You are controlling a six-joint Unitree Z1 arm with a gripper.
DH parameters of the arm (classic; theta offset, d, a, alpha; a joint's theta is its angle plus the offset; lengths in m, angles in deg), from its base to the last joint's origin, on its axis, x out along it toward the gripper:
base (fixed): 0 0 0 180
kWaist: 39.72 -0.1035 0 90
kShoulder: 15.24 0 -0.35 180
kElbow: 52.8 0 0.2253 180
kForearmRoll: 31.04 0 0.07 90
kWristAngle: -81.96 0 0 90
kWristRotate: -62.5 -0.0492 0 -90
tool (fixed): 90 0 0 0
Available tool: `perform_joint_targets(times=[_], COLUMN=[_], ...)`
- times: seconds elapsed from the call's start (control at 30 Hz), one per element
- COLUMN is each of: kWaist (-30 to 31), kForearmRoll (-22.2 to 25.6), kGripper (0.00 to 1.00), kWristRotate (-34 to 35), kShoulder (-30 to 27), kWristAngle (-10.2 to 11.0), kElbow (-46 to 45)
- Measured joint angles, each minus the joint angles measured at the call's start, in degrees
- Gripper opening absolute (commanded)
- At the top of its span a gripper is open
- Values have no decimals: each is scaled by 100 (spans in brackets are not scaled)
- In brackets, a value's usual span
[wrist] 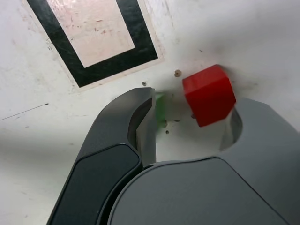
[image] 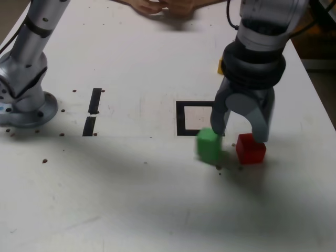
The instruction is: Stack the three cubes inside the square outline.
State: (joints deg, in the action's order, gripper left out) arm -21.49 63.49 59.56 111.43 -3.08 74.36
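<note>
Red cube (image: 250, 149) sits on the white table (image: 131, 199) just off the near corner of the square outline (image: 195, 119), on the exterior view's right, and it is what my jaws (image: 239, 131) are above. They stand spread, one finger over its edge. In the wrist view the red cube (wrist: 209, 94) lies nearer one finger, turned a little askew, and I cannot tell whether that finger touches it; nothing is pinched yet.

Green cube (image: 209, 145) lies just outside my other finger, on the exterior view's left, looking smeared in that view, and only a sliver of it (wrist: 160, 108) shows past the finger in the wrist view. I judge I should lower, then close slowly so the skewed red cube squares up between the pads, and keep that outer finger from shoving the green one. A yellow thing (image: 220, 66) peeks out behind my arm, probably the third cube.

The square outline (wrist: 93, 37) is empty, its pale centre scuffed. Two short black tape strips (image: 92, 111) lie well to the exterior view's left, near a grey arm base (image: 23, 100). Small dark specks dot the table. A person's hands (image: 160, 5) rest at the far edge.
</note>
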Motion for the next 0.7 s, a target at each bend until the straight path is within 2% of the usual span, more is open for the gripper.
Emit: perform_joint_targets(times=[0.3, 0.37, 0.43, 0.53, 0.63, 0.7], kWaist=[26, 49, 69, 78, 78, 72], kForearmRoll=[2, 2, -15, -108, -262, -362], kGripper=[0, 3, 15, 47, 76, 86], kWristRotate=[6, 45, 78, 125, 140, 142], kShoulder=[-187, -324, -418, -446, -446, -446], kWristAngle=[140, 201, 222, 192, 31, -119], kElbow=[-8, -56, -73, -118, -207, -301])
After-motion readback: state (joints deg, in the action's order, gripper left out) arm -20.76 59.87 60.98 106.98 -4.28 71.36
